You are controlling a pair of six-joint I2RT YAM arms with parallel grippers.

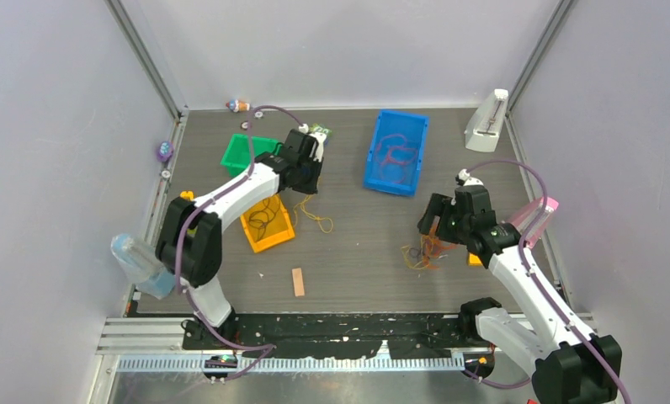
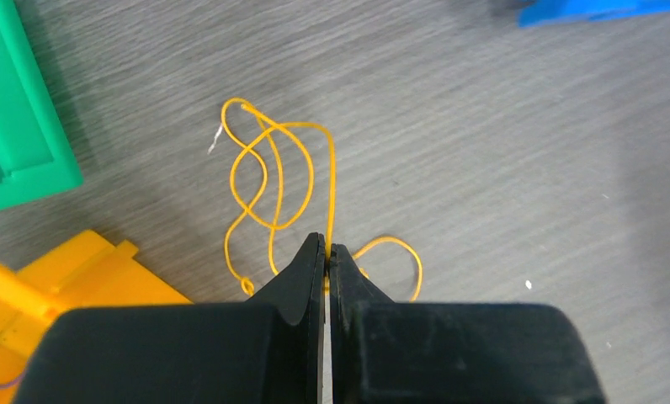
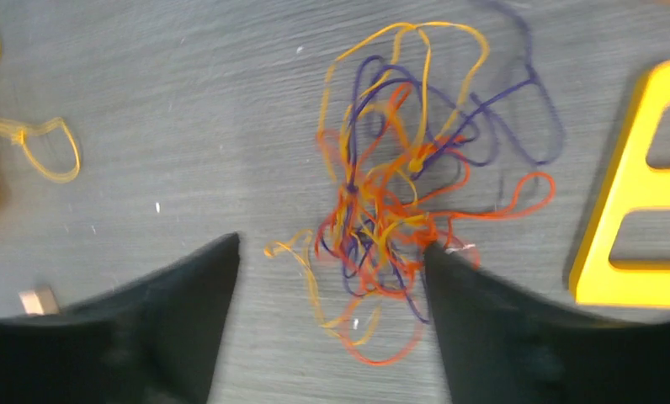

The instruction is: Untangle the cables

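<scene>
My left gripper (image 1: 309, 190) is shut on a thin yellow-orange cable (image 1: 316, 215) that loops on the table beside the yellow bin. In the left wrist view the jaws (image 2: 327, 247) pinch one strand of this cable (image 2: 277, 168) at the tips. My right gripper (image 1: 433, 225) is open over a tangle of orange, red, yellow and purple cables (image 1: 422, 252). In the right wrist view the tangle (image 3: 399, 194) lies between and ahead of the spread fingers (image 3: 332, 248), with the right fingertip (image 3: 449, 269) above its edge.
A green bin (image 1: 246, 154), a yellow bin (image 1: 267, 223) holding dark cables and a blue bin (image 1: 396, 151) holding red cables stand on the table. A wooden block (image 1: 298, 281) lies near the front. A yellow frame (image 3: 643, 210) lies right of the tangle.
</scene>
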